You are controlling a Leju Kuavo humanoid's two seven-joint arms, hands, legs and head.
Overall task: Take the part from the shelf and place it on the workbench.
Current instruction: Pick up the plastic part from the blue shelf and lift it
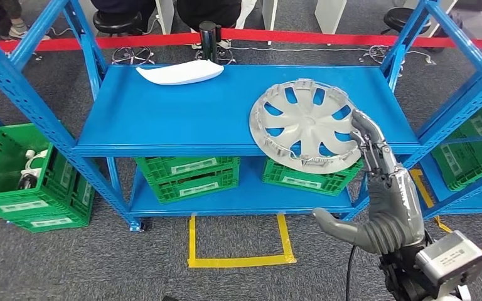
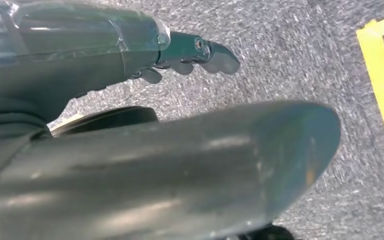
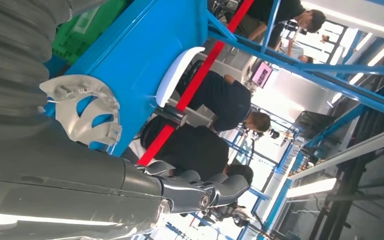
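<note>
head: high, facing down at shelf | wrists: close behind hands

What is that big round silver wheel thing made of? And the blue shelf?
The wheel cover looks like moulded plastic with a matte silver-grey paint: thin spokes, cut-out windows and small clips along its rim suggest that, though metal cannot be ruled out. The shelf looks like painted steel, glossy blue, with rows of punched holes in its posts.

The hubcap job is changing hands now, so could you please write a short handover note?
Right hand: fingers touching the rim of the silver hubcap, thumb spread below; no firm grip visible yet.
Left hand: hanging over the grey floor, holding nothing.
The hubcap lies on the blue shelf, overhanging its front edge.
Done: reach to the hubcap.
Left: grip it, lift it, carry it to the workbench.
</note>
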